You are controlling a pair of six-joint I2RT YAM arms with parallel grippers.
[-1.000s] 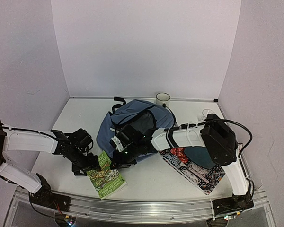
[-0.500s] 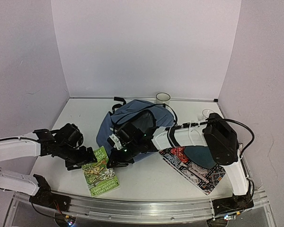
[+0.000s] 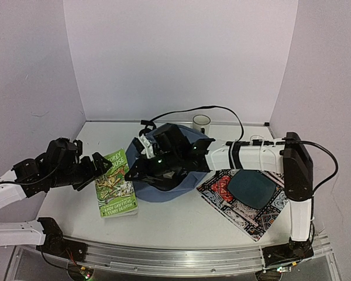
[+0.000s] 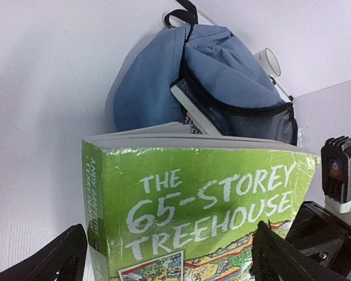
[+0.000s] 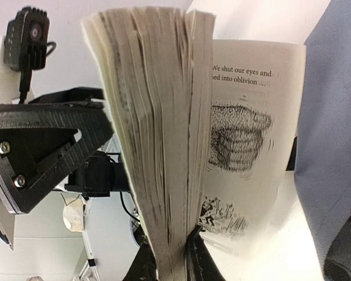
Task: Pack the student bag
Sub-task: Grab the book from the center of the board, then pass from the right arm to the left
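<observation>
- The student bag [image 3: 169,187] lies in the middle of the white table [image 3: 181,228], under the right arm and just to the right of the green paperback [image 3: 114,184]. In the left wrist view its open mouth faces the book. I judge it lies this way so that things can go straight in.
- A second book [image 4: 194,108] with a dark cover sticks partly out of this mouth, so the packing looks begun but not finished.
- The right gripper [image 5: 165,260] has its jaws narrow, closed on the edge of the green paperback's page block nearest its camera. Above the fingers the pages fan out and one printed page hangs open to the side. I think this is because the grip takes only one edge and the rest is loose.
- The left gripper [image 4: 168,249] has its jaws wide, one finger on each side of the cover titled "The 65-Storey Treehouse". I cannot tell if a finger touches the book, but they do not squeeze it. It seems to serve only as a guard, while the right gripper carries the weight.
- The paperback is tilted up, with its top edge pointing to the bag, probably so that it can slide into the mouth.
- In my judgement the loose pages may catch on the zipper edge, so the entry needs to be slow.
- The patterned cloth mat [image 3: 245,213] and the white cup [image 3: 202,122] are apart from this work.
</observation>
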